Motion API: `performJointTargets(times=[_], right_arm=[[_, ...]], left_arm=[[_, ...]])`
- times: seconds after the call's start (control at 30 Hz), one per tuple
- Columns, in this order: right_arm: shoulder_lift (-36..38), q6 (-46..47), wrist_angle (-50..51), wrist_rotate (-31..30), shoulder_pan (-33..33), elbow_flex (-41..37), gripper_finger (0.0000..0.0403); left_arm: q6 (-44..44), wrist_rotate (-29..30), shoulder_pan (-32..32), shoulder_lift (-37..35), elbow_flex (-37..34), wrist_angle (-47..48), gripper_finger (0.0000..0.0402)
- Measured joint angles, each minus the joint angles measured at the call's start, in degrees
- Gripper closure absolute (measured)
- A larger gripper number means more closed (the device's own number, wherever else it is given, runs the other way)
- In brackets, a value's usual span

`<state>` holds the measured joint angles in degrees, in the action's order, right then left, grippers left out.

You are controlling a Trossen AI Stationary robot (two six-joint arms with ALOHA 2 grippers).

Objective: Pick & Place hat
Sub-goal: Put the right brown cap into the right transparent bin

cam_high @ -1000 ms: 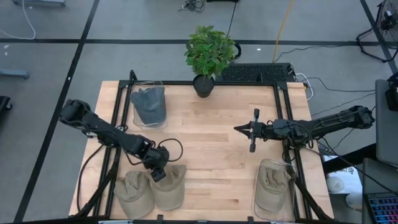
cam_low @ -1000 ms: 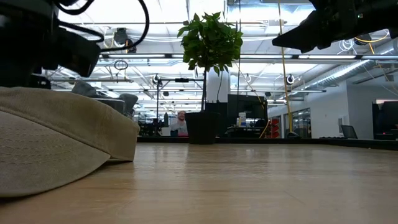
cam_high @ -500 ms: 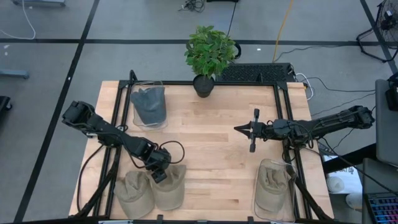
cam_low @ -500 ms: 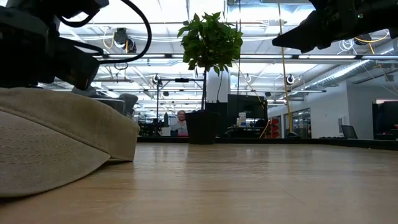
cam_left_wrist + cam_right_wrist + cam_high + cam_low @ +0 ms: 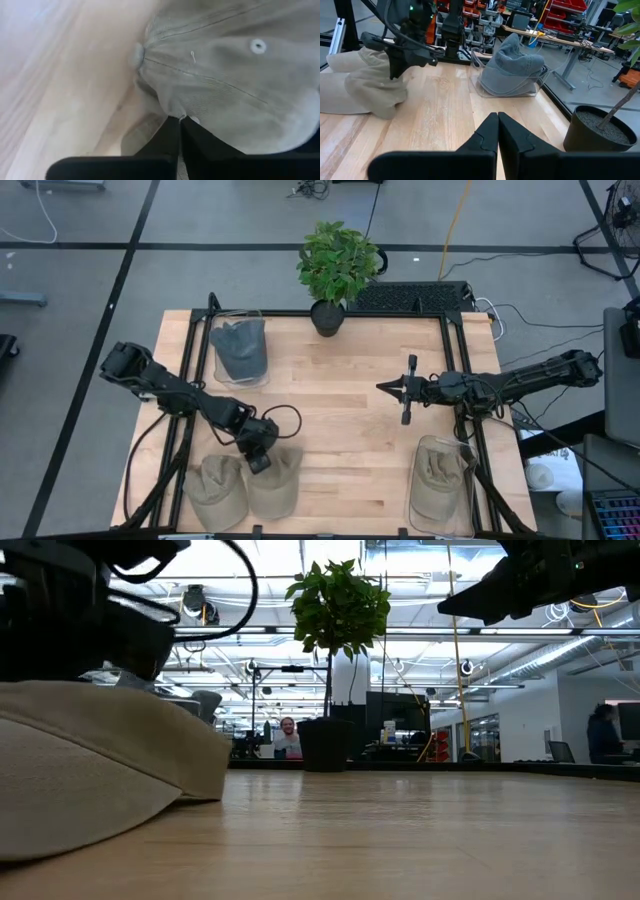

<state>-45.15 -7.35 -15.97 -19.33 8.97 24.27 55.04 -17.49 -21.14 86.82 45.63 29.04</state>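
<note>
- Three khaki hats (image 5: 272, 480): two touching at the table (image 5: 340, 420)'s front-left corner, one front-right.
- One grey hat (image 5: 240, 348), back-left.
- Left gripper (image 5: 262, 461) pinches a front-left hat.
- Right gripper (image 5: 404, 390): jaws closed, empty, mid-table.

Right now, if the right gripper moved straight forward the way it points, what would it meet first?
Probably nothing near: the shut right gripper points across bare table toward the left side. Farther on that line stand the left gripper on the tan hat and the grey hat; depth is unclear.
</note>
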Motion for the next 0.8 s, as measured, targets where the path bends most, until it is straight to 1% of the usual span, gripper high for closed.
performJointTargets(times=[0.1, 0.17, 0.27, 0.33, 0.4, 0.57, 0.63, 0.8], right_arm=[[0.0, 0.0, 0.0, 0.0, 0.0, 0.0, 0.0403], [0.0, 0.0, 0.0, 0.0, 0.0, 0.0, 0.0403], [0.0, 0.0, -0.5, 0.0, 0.0, -0.4, 0.0403], [0.0, -0.7, -1.6, 0.0, 0.0, -1.2, 0.0403], [0.0, -0.9, -5.1, 0.0, 0.0, -2.7, 0.0403], [0.0, -1.3, -16.5, 0.0, 0.0, -7.0, 0.0403], [0.0, -1.0, -19.5, 0.0, 0.0, -8.3, 0.0403], [0.0, -0.9, -20.0, 0.0, 0.0, -8.7, 0.0403]], left_arm=[[-3.3, -0.2, 0.5, -0.8, 0.4, -0.2, 0.0396], [-4.9, 0.3, 1.1, -1.4, 1.4, 2.4, 0.0396], [-8.0, 2.1, 2.1, -2.2, 5.1, 6.7, 0.0397], [-10.7, 4.8, 2.5, -3.0, 7.6, 10.4, 0.0398], [-13.5, 7.4, 3.2, -3.6, 11.0, 13.2, 0.0398], [-22.5, 15.1, 4.0, -5.2, 19.1, 15.0, 0.0399], [-26.9, 17.5, 4.0, -5.5, 21.8, 15.4, 0.0400], [-35.2, 23.5, 4.1, -6.1, 27.3, 16.0, 0.0400]])
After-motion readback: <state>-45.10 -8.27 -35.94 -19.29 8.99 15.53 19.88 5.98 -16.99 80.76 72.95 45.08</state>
